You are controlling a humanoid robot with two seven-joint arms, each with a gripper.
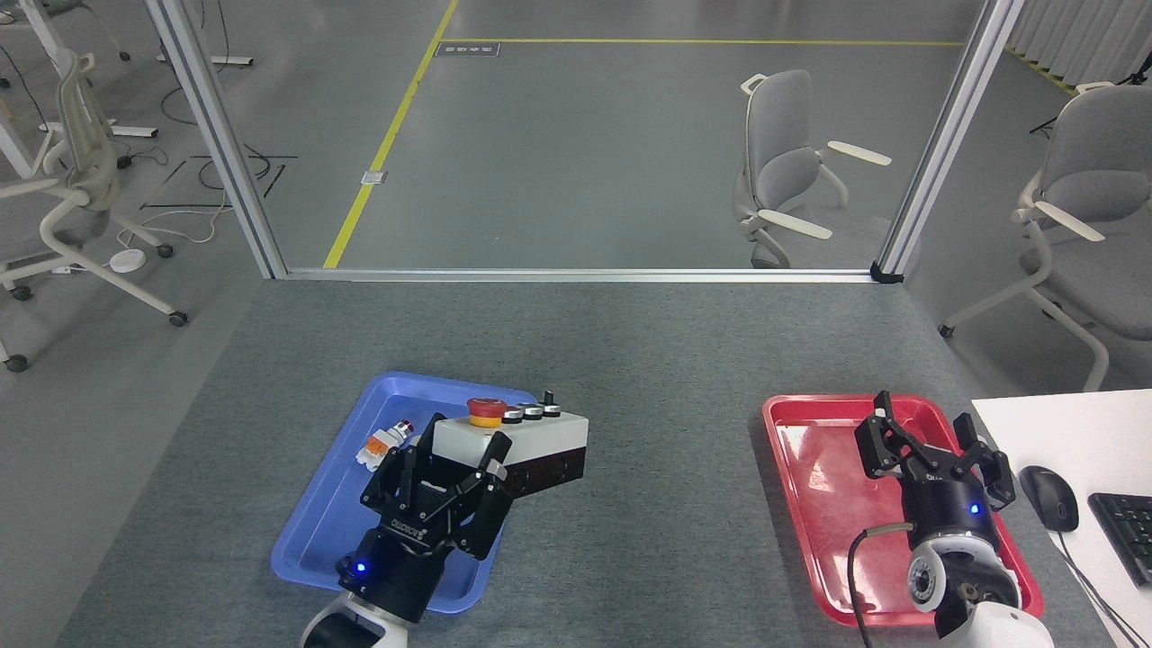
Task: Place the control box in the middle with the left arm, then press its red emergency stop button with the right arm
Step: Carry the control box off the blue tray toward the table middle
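Your left gripper clamps the near end of the control box, holding it over the right edge of the blue tray. Your right gripper hangs open above the red tray.

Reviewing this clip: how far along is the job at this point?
Done: the left gripper has its jaws shut on the control box and holds it over the blue tray's right edge. In hand: carrying it toward the table's middle; not yet set down. Left: placing it, then pressing the red emergency stop button; the right gripper waits open over the red tray.
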